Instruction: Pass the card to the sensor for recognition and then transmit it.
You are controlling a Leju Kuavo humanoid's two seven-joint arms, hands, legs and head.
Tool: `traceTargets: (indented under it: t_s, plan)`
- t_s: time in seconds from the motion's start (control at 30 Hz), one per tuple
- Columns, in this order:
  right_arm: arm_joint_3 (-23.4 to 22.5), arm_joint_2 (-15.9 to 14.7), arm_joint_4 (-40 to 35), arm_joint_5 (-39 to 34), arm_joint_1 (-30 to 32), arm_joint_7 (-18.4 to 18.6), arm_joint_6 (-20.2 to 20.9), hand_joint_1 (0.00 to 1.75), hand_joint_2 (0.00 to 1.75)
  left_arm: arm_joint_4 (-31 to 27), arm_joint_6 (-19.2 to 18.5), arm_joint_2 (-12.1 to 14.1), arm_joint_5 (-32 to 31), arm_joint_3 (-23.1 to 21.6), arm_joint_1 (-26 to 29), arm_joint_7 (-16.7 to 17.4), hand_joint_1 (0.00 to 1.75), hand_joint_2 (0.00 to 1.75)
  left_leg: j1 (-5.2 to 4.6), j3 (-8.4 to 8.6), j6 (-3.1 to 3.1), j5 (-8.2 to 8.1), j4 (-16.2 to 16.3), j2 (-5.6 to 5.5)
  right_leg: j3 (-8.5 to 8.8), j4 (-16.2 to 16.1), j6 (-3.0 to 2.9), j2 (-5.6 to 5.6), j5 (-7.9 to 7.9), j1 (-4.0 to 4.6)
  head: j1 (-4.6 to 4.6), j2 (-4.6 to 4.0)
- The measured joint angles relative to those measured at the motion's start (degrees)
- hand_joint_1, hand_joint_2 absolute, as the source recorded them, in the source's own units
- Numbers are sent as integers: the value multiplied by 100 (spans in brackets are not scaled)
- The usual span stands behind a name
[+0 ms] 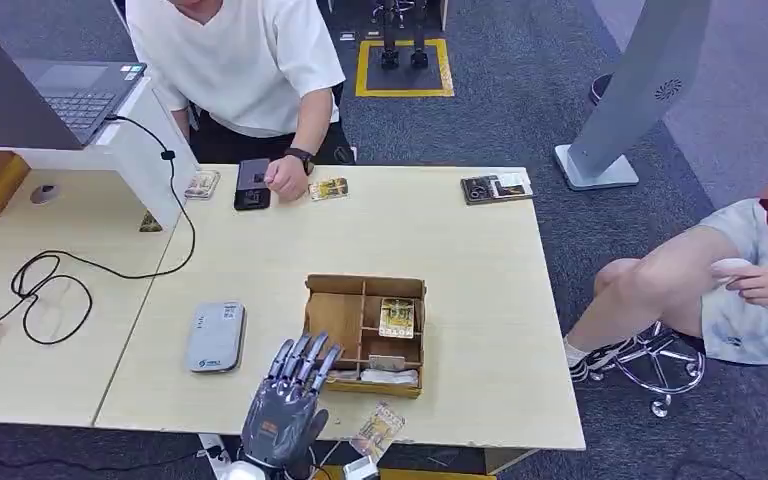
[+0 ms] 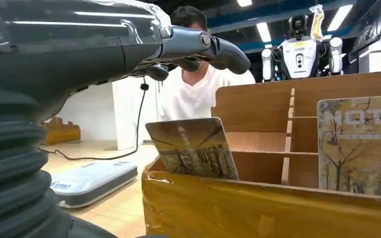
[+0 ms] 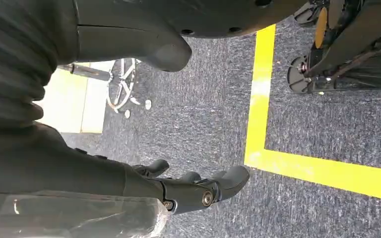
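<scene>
The left hand (image 1: 290,385) is hovering at the near-left corner of the box (image 1: 332,310), fingers apart and extended toward it, holding nothing. The nearest card (image 2: 192,148) is leaning upright in the near compartment, directly ahead of the fingers, not touching them. Its long axis is running roughly across the box front. The sensor (image 1: 216,336) is lying flat on the table, just left of the box. The right hand (image 3: 188,188) is hanging over the floor, fingers loosely extended, holding nothing. The left hand is nearer. Count: two cards plainly visible in the box, one sensor.
</scene>
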Motion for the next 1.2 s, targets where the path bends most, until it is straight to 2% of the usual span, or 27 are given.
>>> traceTargets:
  t_s: [0.33,0.8,1.2]
  plan:
    - [-7,0,-2,2,0,2,0,0,175,0,4,-118,2,28,-19,0,0,175,0,0,0,0,0,0,0,0,0,0,0,0,2,0]
    - [-9,0,-17,37,-1,2,35,0,175,2,-194,-151,11,70,-68,-24,0,175,0,0,0,0,0,0,0,0,0,0,0,0,2,0]
    - [-9,0,-31,140,-7,9,70,0,175,190,-319,-308,37,70,-499,-37,0,175,0,1,-1,1,1,0,1,0,0,0,1,0,0,0]
